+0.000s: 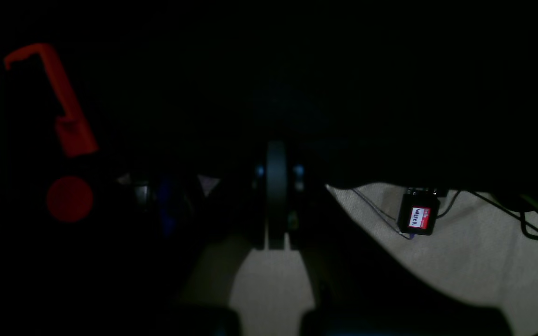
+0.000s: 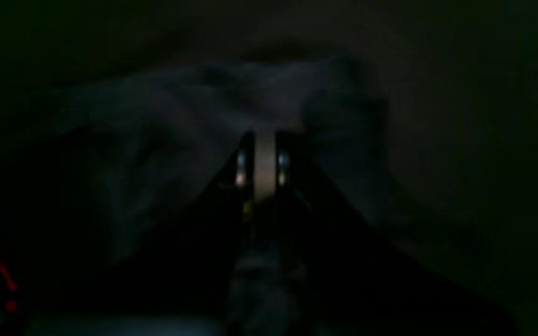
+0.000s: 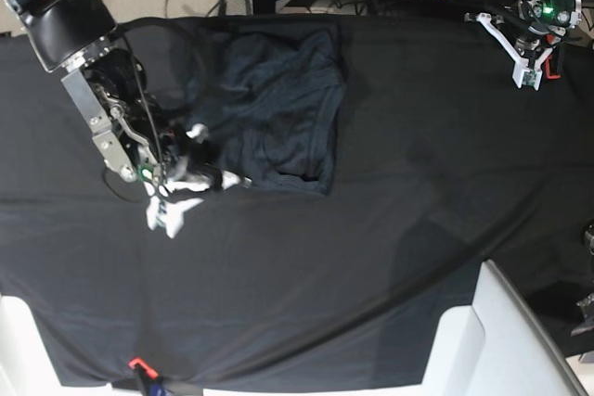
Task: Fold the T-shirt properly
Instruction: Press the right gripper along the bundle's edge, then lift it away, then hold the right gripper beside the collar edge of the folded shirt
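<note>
A: Where does the shirt point(image 3: 274, 108) sit?

B: In the upper left-centre of the base view, on the black cloth point(image 3: 418, 229) covering the table. It lies rumpled, roughly squared off, with creases across its face and a lower hem running toward the frame's centre.

A: And the arms?

B: The right gripper point(image 3: 227, 179) is at the shirt's lower left corner, jaws closed. In its wrist view the jaws meet right at the grey fabric point(image 2: 194, 107), but the picture is too dark to tell whether any fabric is pinched between them. The left gripper point(image 3: 526, 81) hangs in the upper right of the base view, well apart from the shirt, jaws closed on nothing.

A: How should the shirt handle?

B: Likely light, soft and limp. It will probably sag and drag rather than hold shape, and a single layer may slide off the one beneath. It is not fragile.

A: Where to take hold?

B: Probably at corners and hems, where the knit is doubled. The lower right corner point(image 3: 325, 187) looks free for the left gripper. Dark shirt on dark cloth makes edges hard to pick out.
</note>
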Available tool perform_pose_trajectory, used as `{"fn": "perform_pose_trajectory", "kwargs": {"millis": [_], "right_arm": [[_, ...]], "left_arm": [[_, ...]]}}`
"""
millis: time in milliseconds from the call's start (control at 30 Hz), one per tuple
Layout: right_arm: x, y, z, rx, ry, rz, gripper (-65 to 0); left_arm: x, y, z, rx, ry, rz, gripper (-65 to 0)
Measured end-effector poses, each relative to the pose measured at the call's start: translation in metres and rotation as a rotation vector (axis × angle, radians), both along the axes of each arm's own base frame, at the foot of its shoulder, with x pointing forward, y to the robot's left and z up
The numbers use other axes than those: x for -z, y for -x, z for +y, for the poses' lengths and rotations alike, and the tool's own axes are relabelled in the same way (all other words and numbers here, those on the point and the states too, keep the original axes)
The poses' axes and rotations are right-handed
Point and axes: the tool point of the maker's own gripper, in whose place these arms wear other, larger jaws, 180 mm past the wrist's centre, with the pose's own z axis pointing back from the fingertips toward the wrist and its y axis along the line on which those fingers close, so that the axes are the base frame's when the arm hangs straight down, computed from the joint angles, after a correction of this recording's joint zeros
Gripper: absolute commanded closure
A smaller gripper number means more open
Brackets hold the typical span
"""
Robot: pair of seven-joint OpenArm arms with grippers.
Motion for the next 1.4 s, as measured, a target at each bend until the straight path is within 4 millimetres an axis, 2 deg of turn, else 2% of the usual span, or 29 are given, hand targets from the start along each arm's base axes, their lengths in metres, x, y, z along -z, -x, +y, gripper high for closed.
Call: {"fn": "perform_pose_trajectory", "kwargs": {"millis": [133, 233, 300, 400, 467, 567, 733, 933, 1100, 1267, 1400], "right_arm": [[-0.001, 0.002, 0.006, -0.01, -0.017, 0.017, 0.0], [0.0, 0.012, 0.007, 0.001, -0.032, 0.031, 0.0], [0.0, 0.039, 0.015, 0.035, -0.083, 0.091, 0.0], [-0.013, 0.079, 0.04, -0.032, -0.168, 0.113, 0.0], [-0.018, 0.09, 0.05, -0.045, -0.204, 0.121, 0.0], [-0.012, 0.093, 0.041, -0.019, -0.176, 0.112, 0.0], [0.004, 0.125, 0.04, -0.013, -0.178, 0.196, 0.0], [0.011, 0.143, 0.039, -0.008, -0.173, 0.233, 0.0], [0.014, 0.139, 0.026, -0.008, -0.141, 0.22, 0.0], [0.021, 0.149, 0.015, 0.006, -0.113, 0.227, 0.0], [0.038, 0.158, 0.002, 0.026, -0.07, 0.258, 0.0]], "left_arm": [[0.0, 0.001, 0.0, -0.001, 0.002, 0.001, 0.0], [0.001, 0.002, 0.0, -0.001, 0.001, 0.003, 0.0], [0.001, 0.002, -0.001, -0.002, 0.003, 0.004, 0.0], [0.001, 0.0, -0.001, 0.0, 0.001, 0.001, 0.0], [0.0, -0.001, 0.0, 0.0, 0.0, -0.003, 0.0], [-0.001, -0.003, 0.0, 0.0, 0.001, -0.006, 0.0], [-0.001, -0.003, 0.001, 0.002, -0.001, -0.004, 0.0], [-0.005, -0.005, 0.007, 0.011, -0.017, -0.004, 0.0], [-0.005, -0.005, 0.007, 0.01, -0.018, -0.005, 0.0], [-0.005, -0.005, 0.007, 0.011, -0.018, -0.005, 0.0], [-0.005, -0.005, 0.007, 0.01, -0.018, -0.005, 0.0]]}}
